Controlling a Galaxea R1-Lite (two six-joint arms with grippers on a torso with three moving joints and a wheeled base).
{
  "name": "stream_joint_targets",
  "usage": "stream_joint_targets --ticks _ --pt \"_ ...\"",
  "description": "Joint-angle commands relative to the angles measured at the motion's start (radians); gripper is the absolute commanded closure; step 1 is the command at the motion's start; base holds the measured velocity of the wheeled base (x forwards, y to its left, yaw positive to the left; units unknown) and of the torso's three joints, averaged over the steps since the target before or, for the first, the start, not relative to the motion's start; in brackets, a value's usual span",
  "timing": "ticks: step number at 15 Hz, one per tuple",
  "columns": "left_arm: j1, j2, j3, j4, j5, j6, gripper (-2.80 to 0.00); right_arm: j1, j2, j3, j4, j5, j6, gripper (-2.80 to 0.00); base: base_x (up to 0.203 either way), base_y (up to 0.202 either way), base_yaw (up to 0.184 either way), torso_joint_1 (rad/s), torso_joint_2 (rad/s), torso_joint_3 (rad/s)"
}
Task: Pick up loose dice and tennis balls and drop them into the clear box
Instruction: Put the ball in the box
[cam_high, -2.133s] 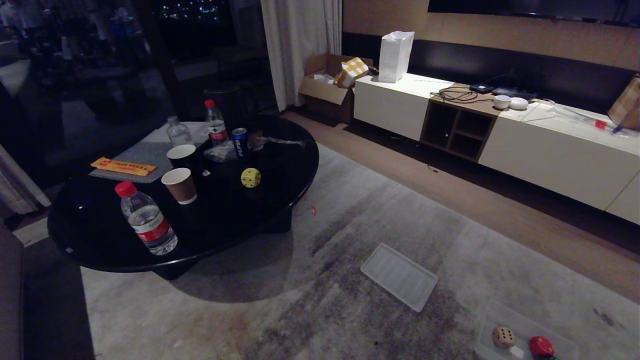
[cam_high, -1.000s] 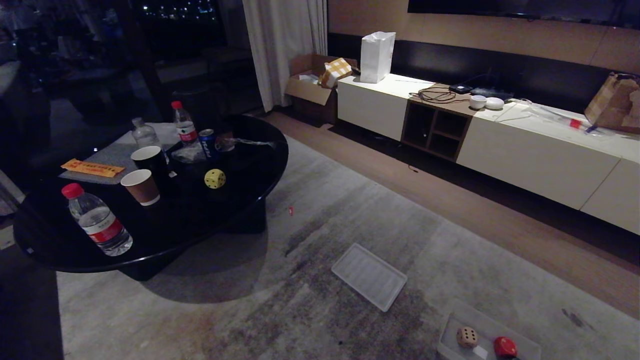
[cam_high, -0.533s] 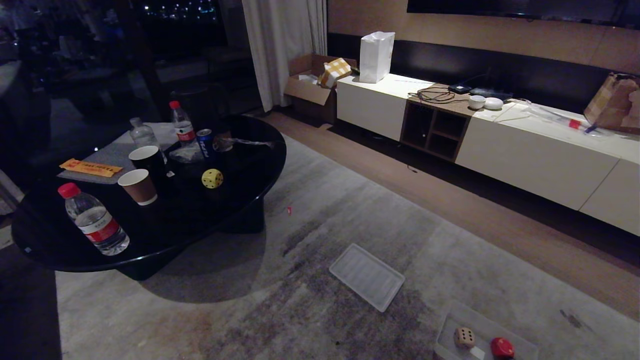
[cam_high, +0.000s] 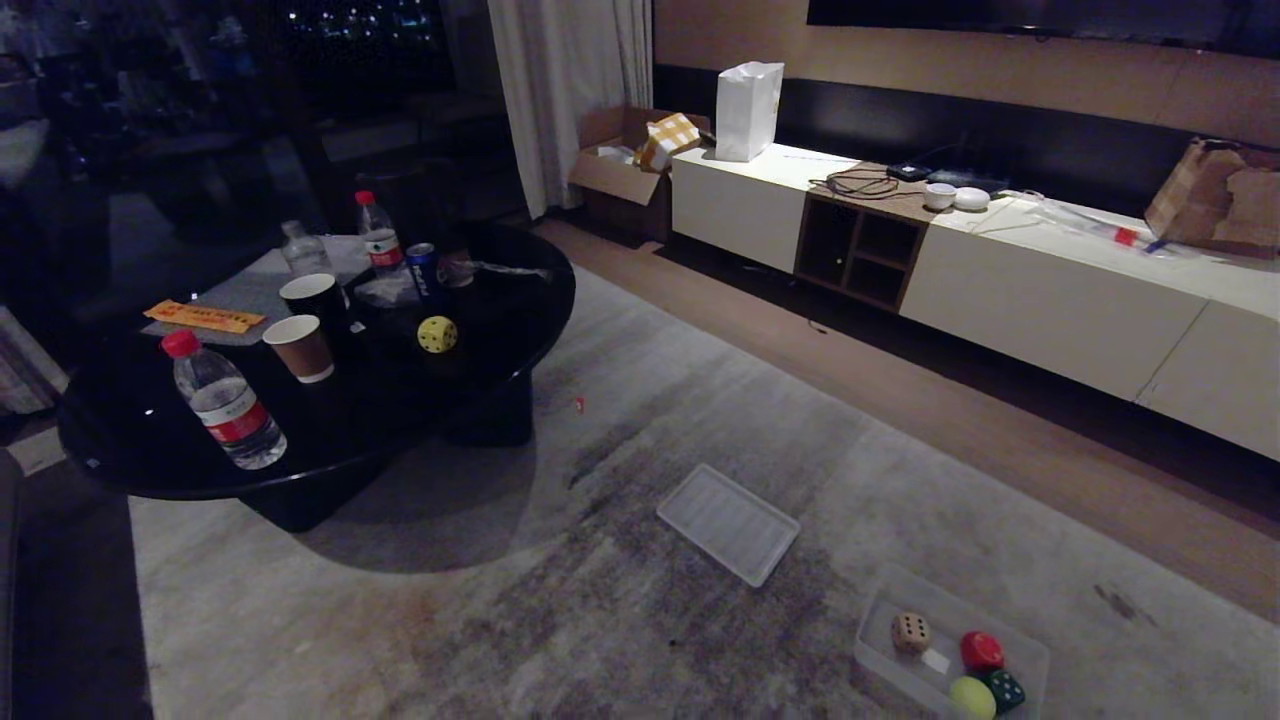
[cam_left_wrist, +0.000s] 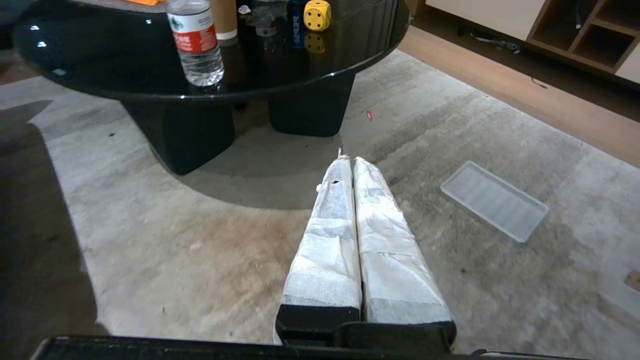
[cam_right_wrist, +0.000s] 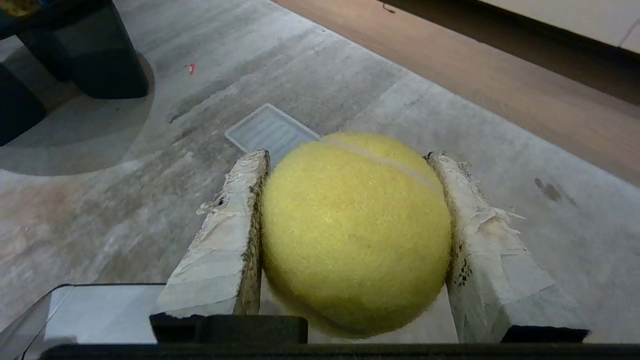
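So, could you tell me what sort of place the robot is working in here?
Most likely a living room or hotel lounge at night: a round black coffee table with bottles and cups, a grey rug, and a long low white media cabinet along the wall.

The room was dim. A pale grey rug (cam_high: 640, 560), stained darker in patches, covered most of the floor, with a strip of wooden flooring (cam_high: 900, 400) beyond it. A round black glossy coffee table (cam_high: 150, 440) stood on the rug. Along the far wall ran a long low white cabinet (cam_high: 1050, 300) with open wooden cubbies (cam_high: 850, 245). A pale curtain (cam_high: 570, 90) hung beside a dark window (cam_high: 250, 80) showing distant lights.
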Motion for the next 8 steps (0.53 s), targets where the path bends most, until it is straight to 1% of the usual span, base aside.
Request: stream_joint_targets --ticks 1,8 --pt "0.0 0.002 0.002 0.0 0.001 -0.001 0.0 0.0 0.001 0.0 0.001 0.0 0.0 0.0 -0.103 0.0 0.003 -0.002 0.0 0.002" --pt "0.0 0.002 0.002 -0.002 0.002 -0.007 0.0 0.0 0.001 0.0 0.001 0.0 0.002 0.0 0.0 0.0 0.0 0.0 0.0 0.0"
